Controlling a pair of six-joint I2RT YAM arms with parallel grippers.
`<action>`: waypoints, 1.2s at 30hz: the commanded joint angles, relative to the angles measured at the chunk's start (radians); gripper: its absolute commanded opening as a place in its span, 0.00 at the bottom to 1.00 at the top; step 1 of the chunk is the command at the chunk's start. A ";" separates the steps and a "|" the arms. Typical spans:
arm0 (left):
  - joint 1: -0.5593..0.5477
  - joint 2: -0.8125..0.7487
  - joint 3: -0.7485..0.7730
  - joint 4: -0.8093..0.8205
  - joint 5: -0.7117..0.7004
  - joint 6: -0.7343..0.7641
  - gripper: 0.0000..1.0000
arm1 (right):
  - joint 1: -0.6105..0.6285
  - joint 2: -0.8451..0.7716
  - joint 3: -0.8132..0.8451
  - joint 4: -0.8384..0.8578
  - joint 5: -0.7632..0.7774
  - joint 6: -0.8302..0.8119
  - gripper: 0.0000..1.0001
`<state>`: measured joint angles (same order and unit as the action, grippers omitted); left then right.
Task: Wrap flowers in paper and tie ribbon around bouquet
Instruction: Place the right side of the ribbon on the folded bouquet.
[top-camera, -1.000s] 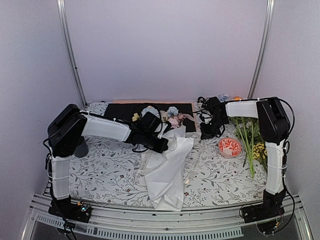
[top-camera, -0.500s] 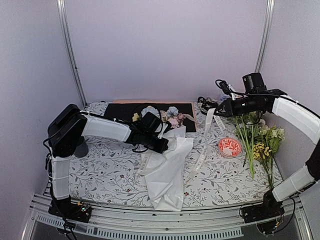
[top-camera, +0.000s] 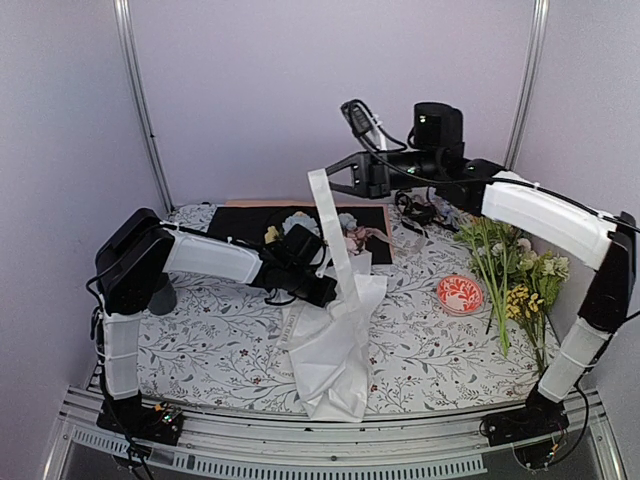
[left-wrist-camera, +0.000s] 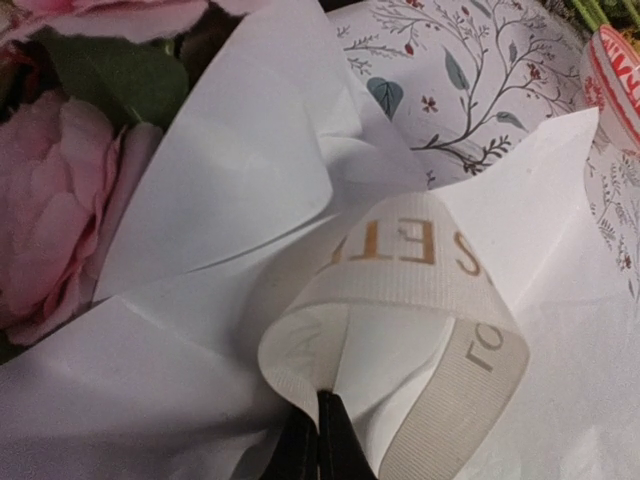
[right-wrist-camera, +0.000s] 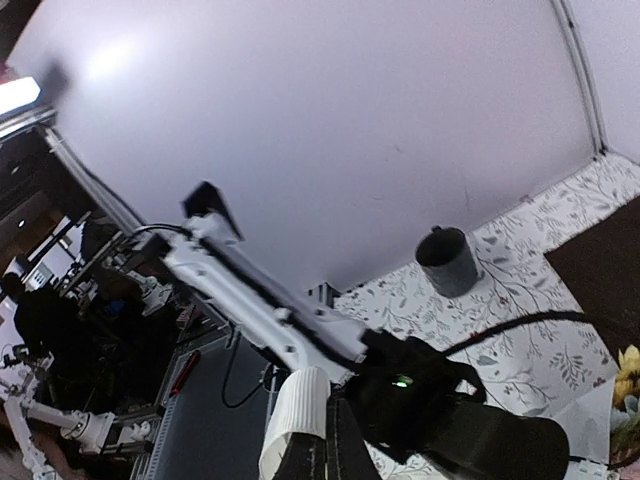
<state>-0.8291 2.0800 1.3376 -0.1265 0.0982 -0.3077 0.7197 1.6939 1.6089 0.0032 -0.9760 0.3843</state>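
Tying step: right fingers (right-wrist-camera: 335, 450) are clamping the ribbon (top-camera: 335, 235) end high over the bouquet (top-camera: 330, 345) lying on the worktop (top-camera: 200, 340); left fingers (left-wrist-camera: 330, 445) are pinching its loop. Next probably: winding it round, taut.

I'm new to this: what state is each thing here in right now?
ribbon, stretched from bouquet up to right end effector.
bouquet, wrapped, lying down.
left end effector, shut on ribbon at bouquet.
right end effector, shut on ribbon, up high.
red-and-white bowl, standing upright.
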 joint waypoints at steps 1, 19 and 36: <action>-0.003 0.021 -0.033 -0.020 -0.005 -0.012 0.00 | 0.005 0.166 0.050 -0.039 0.192 0.088 0.00; -0.001 0.008 -0.061 -0.004 -0.009 -0.012 0.00 | -0.355 0.141 0.223 -0.118 0.489 0.066 0.00; -0.001 0.012 -0.064 -0.005 -0.008 -0.010 0.00 | -0.209 0.213 0.229 -0.113 0.371 0.008 0.00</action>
<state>-0.8291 2.0800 1.3014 -0.0723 0.0990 -0.3229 0.4267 1.8420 1.8656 -0.0940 -0.5461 0.4107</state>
